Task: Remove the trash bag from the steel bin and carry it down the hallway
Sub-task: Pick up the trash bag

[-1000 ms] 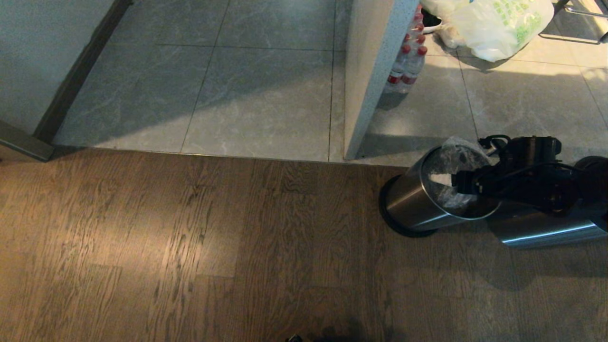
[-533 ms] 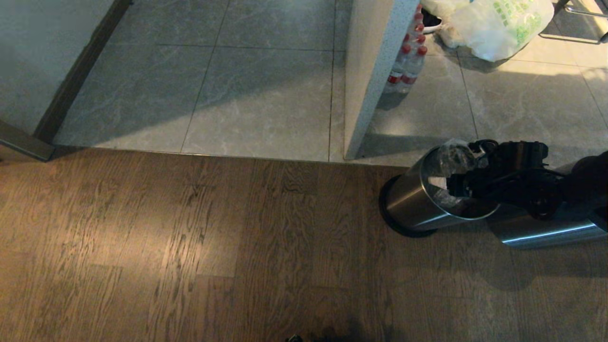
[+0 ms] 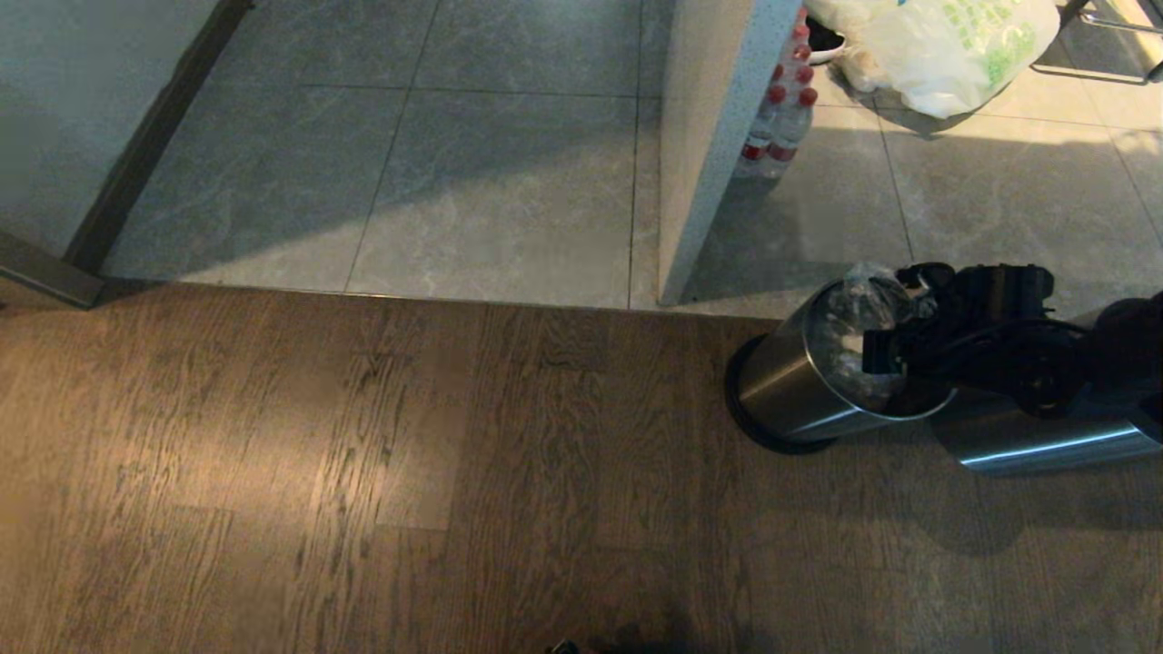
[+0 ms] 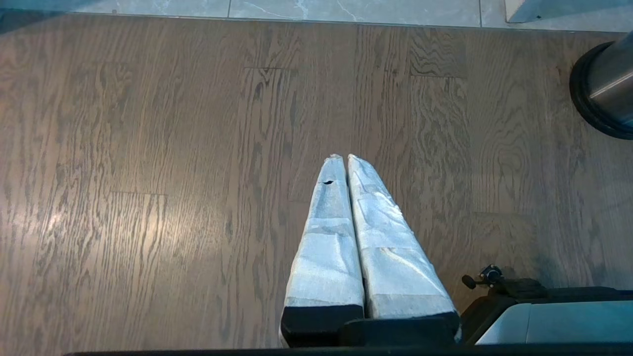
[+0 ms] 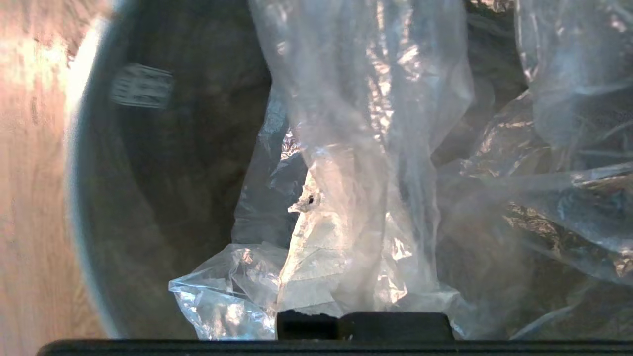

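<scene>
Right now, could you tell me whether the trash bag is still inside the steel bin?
Still inside: the trash bag fills the steel bin, with the right gripper shut on its plastic.

The bin [image 3: 800, 386] is brushed steel with a soft sheen, ringed by a matt black base. The bag [image 5: 356, 148] in it is thin clear plastic, crinkled and glossy, catching bright glints. The floor [image 3: 363, 472] is dark wood plank with strong grain and a low satin shine; beyond it the tiles [image 3: 491, 182] are smooth, glossy grey stone. The left gripper [image 4: 343, 160] has fingers wrapped in pale, slightly wrinkled tape, matt.
</scene>
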Motion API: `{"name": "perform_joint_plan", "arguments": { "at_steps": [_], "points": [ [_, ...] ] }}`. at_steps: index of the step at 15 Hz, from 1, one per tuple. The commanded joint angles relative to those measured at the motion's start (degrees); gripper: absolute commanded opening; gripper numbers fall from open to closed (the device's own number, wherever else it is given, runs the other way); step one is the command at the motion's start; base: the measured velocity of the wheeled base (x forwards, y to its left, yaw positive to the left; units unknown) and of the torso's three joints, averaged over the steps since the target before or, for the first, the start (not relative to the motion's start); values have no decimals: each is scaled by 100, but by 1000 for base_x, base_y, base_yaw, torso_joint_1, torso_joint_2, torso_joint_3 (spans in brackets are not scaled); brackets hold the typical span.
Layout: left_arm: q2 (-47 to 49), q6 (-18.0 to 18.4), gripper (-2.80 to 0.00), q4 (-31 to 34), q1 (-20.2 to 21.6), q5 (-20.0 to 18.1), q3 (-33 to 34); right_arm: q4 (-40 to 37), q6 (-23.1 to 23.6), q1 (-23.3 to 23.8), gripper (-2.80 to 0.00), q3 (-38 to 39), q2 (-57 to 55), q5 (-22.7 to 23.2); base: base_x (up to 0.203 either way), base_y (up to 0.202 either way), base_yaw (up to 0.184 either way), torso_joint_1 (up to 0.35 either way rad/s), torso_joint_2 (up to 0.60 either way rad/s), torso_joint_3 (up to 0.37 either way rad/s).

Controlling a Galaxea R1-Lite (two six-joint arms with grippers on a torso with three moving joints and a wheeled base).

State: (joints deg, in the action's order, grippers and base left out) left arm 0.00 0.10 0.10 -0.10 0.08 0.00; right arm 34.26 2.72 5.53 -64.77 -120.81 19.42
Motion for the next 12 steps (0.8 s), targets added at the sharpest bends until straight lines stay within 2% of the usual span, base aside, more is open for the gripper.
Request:
{"name": "perform_joint_plan", "arguments": {
  "at_steps": [1, 6, 12],
  "points": [
    [0, -1, -280, -1, 1, 0, 0, -11, -7, 5, -280, 52, 243, 9, 0, 0, 0, 0, 0, 0],
    [0, -1, -280, -1, 1, 0, 0, -459, -15, 11, -280, 313, 1005, 9, 0, 0, 0, 0, 0, 0],
    [0, -1, -280, -1, 1, 0, 0, -1613, -49, 216, -280, 747, 2840, 6, 0, 0, 0, 0, 0, 0]
  ]
}}
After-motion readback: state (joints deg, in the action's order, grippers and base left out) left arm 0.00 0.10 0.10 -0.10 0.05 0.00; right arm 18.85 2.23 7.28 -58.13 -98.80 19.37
